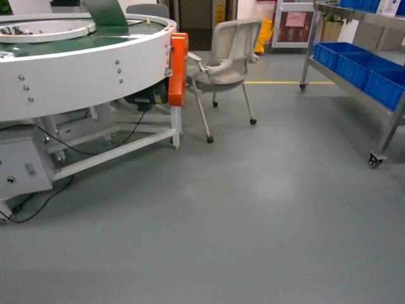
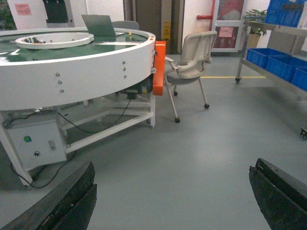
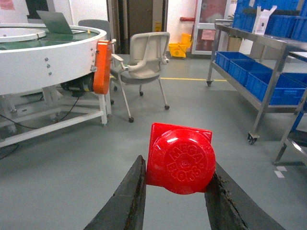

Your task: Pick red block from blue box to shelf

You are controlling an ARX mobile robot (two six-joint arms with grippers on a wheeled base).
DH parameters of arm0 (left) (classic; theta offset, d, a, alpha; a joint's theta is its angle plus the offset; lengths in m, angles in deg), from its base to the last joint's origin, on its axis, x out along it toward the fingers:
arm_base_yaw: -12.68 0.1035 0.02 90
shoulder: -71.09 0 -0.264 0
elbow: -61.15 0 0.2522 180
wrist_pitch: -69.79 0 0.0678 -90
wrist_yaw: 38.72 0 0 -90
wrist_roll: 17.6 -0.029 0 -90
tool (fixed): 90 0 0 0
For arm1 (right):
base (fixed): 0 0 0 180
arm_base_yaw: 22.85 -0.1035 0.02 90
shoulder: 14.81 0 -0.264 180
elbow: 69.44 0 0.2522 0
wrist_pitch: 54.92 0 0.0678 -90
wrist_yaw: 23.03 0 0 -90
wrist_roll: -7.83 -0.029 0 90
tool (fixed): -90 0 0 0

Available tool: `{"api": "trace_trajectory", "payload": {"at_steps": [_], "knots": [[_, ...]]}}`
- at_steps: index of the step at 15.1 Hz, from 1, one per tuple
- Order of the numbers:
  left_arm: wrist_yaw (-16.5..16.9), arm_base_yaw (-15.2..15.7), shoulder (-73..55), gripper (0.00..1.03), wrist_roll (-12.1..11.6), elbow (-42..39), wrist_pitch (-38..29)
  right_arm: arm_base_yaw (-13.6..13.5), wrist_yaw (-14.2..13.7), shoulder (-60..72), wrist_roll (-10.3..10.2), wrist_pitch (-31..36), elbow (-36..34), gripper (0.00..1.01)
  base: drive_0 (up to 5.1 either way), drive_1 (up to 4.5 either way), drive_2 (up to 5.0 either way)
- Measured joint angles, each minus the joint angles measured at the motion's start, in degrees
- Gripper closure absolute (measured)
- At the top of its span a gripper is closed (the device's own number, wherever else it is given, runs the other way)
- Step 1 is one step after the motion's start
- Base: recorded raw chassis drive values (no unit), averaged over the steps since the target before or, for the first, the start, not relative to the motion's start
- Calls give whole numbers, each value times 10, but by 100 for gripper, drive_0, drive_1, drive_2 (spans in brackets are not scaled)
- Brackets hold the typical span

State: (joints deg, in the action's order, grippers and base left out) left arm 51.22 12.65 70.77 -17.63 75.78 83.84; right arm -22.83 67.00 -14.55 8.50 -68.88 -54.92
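The red block sits clamped stud-forward between the fingers of the right pincer, evidently for carriage, with the shelf well ahead to its right; the left pincer hangs spread and empty.

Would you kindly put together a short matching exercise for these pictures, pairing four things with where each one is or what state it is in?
Things:
1. red block
2. left gripper
3. chair
4. dark blue crates

Place or state:
A. on a tier of the steel shelf
B. open and empty
C. on the floor beside the round white table
D. clamped between the fingers of the right gripper

Pairs: 1-D, 2-B, 3-C, 4-A
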Motion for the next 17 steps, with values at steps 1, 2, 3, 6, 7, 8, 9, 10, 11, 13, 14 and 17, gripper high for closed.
{"api": "trace_trajectory", "payload": {"at_steps": [1,2,3,6,7,8,9,10,11,13,14,17], "knots": [[0,0,0,5,0,0,-1,0,0,0,0,-2,0,73,-9,418,-436],[0,0,0,5,0,0,-1,0,0,0,0,-2,0,73,-9,418,-436],[-1,0,0,5,0,0,0,0,0,0,0,1,0,73,-9,418,-436],[-1,0,0,5,0,0,1,0,0,0,0,0,0,73,-9,418,-436],[0,0,0,5,0,0,1,0,0,0,0,-2,0,73,-9,418,-436],[0,0,0,5,0,0,0,0,0,0,0,-2,0,73,-9,418,-436],[0,0,0,5,0,0,-1,0,0,0,0,-1,0,73,-9,418,-436],[0,0,0,5,0,0,0,0,0,0,0,0,0,73,-9,418,-436],[0,0,0,5,0,0,-1,0,0,0,0,-2,0,73,-9,418,-436],[0,0,0,5,0,0,1,0,0,0,0,-1,0,73,-9,418,-436],[0,0,0,5,0,0,0,0,0,0,0,-2,0,73,-9,418,-436],[1,0,0,5,0,0,-1,0,0,0,0,-3,0,73,-9,418,-436]]}}
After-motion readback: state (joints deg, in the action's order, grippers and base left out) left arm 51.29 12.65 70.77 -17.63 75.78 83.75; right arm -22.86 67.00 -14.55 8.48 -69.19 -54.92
